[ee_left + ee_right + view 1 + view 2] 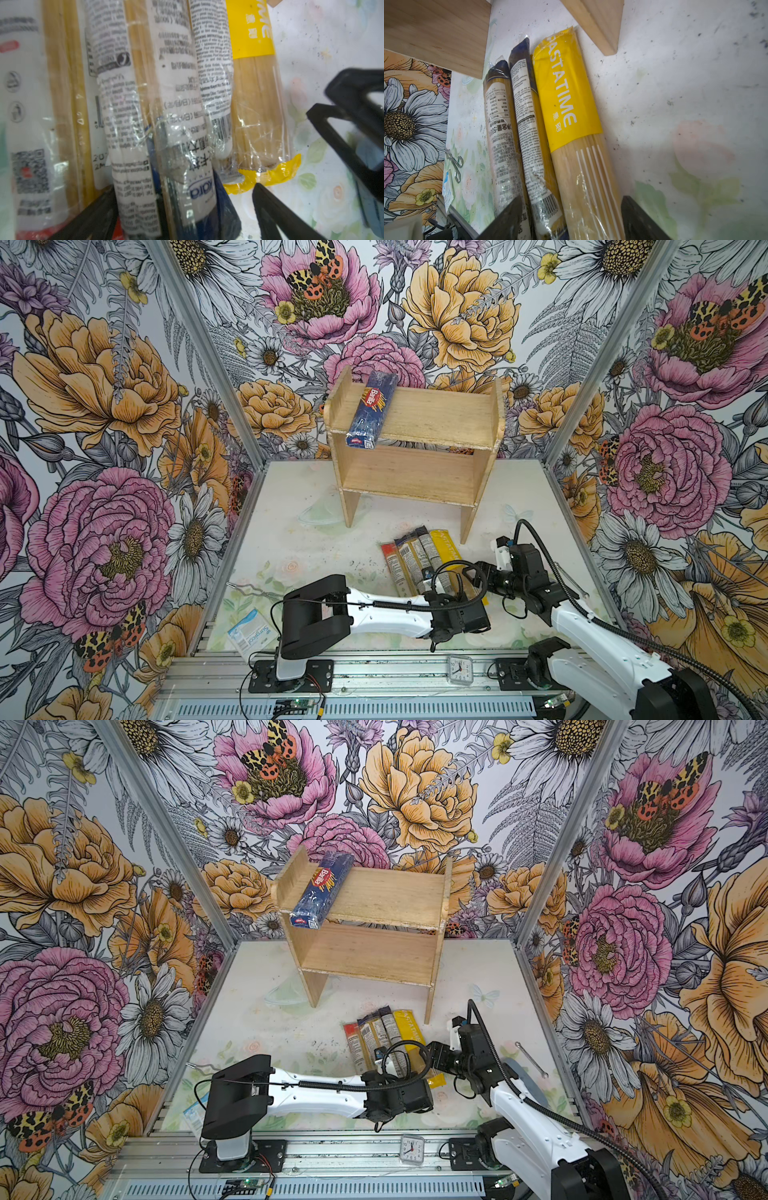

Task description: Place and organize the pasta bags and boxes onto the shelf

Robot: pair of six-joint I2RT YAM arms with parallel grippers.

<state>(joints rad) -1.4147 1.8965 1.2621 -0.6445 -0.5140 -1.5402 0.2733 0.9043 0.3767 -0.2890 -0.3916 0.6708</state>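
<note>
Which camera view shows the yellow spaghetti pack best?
The right wrist view: the yellow spaghetti pack runs large across the frame, its lettering legible. Both top views show it small and partly covered; the left wrist view shows only its crimped-end half.

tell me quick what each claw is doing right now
left claw: open, astride the two clear packs, no grip.
right claw: open, astride the yellow pack, no grip seen.

One blue box (368, 410), four spaghetti bags (415, 556), one shelf (440, 414), one clock (460, 670)
</note>
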